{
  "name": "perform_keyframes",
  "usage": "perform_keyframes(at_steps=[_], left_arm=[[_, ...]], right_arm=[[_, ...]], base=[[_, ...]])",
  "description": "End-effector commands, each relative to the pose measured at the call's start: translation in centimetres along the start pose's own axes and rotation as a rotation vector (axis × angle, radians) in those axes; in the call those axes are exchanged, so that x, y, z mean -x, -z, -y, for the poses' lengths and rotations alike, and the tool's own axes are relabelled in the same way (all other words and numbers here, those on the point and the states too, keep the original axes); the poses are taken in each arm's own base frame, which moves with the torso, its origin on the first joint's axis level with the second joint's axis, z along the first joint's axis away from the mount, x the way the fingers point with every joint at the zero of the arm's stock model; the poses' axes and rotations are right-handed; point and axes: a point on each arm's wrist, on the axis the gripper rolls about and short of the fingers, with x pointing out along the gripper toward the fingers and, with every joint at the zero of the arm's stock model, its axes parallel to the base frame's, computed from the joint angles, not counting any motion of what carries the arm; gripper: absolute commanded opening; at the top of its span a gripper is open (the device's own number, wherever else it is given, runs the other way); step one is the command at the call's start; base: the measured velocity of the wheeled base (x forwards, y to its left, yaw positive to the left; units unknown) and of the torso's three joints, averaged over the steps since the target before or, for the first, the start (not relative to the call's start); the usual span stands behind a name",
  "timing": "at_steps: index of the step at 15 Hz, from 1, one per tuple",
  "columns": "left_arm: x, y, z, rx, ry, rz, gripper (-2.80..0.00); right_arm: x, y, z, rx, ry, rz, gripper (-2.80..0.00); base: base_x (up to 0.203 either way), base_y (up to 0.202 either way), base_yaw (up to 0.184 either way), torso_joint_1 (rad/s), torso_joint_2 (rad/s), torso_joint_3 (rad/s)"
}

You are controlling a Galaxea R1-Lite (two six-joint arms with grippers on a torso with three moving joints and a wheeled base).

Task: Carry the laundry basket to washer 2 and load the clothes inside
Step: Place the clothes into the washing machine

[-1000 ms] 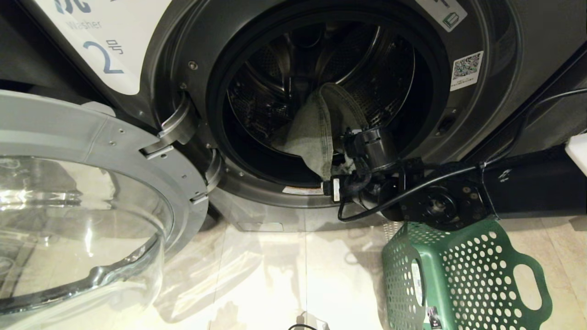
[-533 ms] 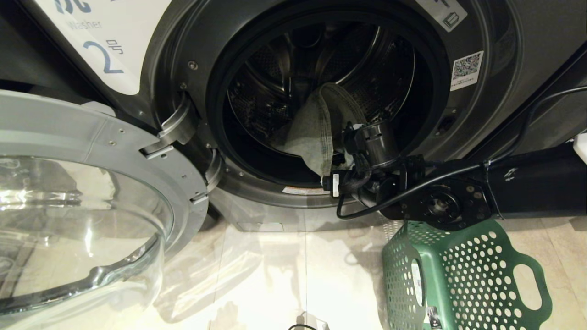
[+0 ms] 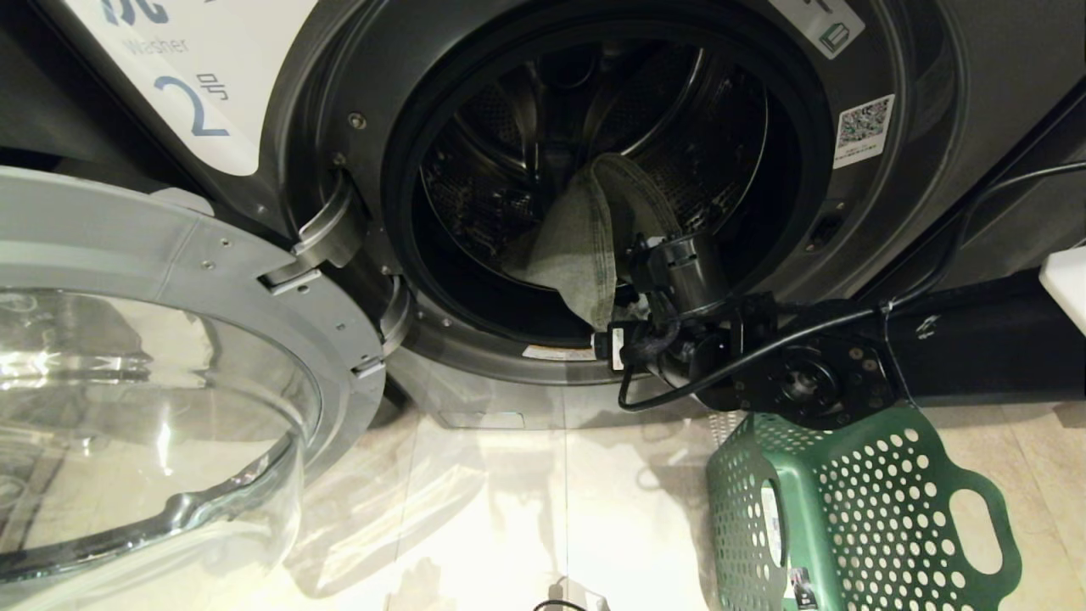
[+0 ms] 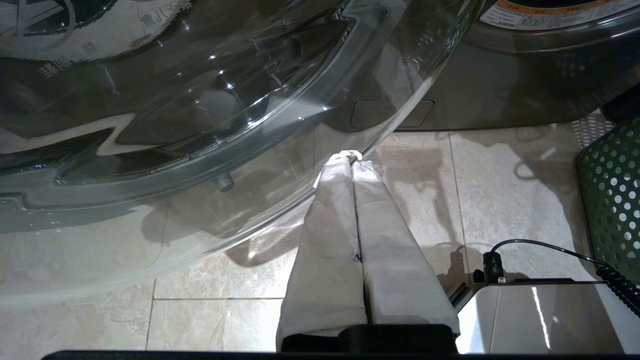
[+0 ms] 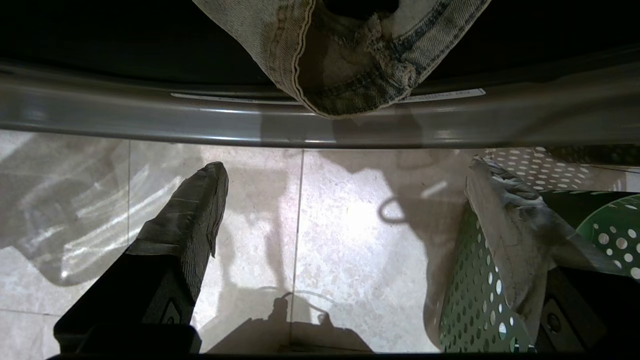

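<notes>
One garment remains in question: the right gripper (image 5: 345, 200) hangs spread wide and empty below the drum lip, where the denim jeans (image 3: 585, 246) droop over the washer (image 3: 848, 238) rim. Pinch that dangling hem and push deep inside. Green laundry basket (image 3: 857, 509) crowds the right; the open glass door (image 3: 153, 407) flanks left, where the left gripper (image 4: 352, 165) rests clenched.

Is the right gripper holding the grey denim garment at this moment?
No, the right gripper stands open and empty above the floor tiles, while the grey denim garment hangs apart from it over the washer's metal rim.
</notes>
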Motion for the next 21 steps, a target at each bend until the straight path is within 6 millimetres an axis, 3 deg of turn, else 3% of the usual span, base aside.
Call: perform_keyframes(at_steps=[1, 7, 10, 13, 21], left_arm=[[0.0, 0.0, 0.0, 0.0, 0.0, 0.0, -2.8], [0.0, 0.0, 0.0, 0.0, 0.0, -0.001, -2.8], [0.0, 0.0, 0.0, 0.0, 0.0, 0.0, -2.8], [0.0, 0.0, 0.0, 0.0, 0.0, -0.001, -2.8], [0.0, 0.0, 0.0, 0.0, 0.0, -0.001, -2.8]], right_arm=[[-0.1, 0.1, 0.1, 0.004, 0.008, -0.013, 0.0], [0.1, 0.8, 0.6, 0.005, 0.195, -0.02, 0.0], [0.4, 0.7, 0.8, 0.011, 0.2, -0.037, 0.0], [0.6, -0.4, 0.5, -0.098, 0.186, 0.002, 0.0], [0.5, -0.8, 0.8, -0.113, 0.189, 0.004, 0.0]], base=[[0.0, 0.0, 0.0, 0.0, 0.0, 0.0], [0.0, 0.0, 0.0, 0.0, 0.0, 0.0], [0.0, 0.0, 0.0, 0.0, 0.0, 0.0], [0.0, 0.0, 0.0, 0.0, 0.0, 0.0], [0.0, 0.0, 0.0, 0.0, 0.0, 0.0]])
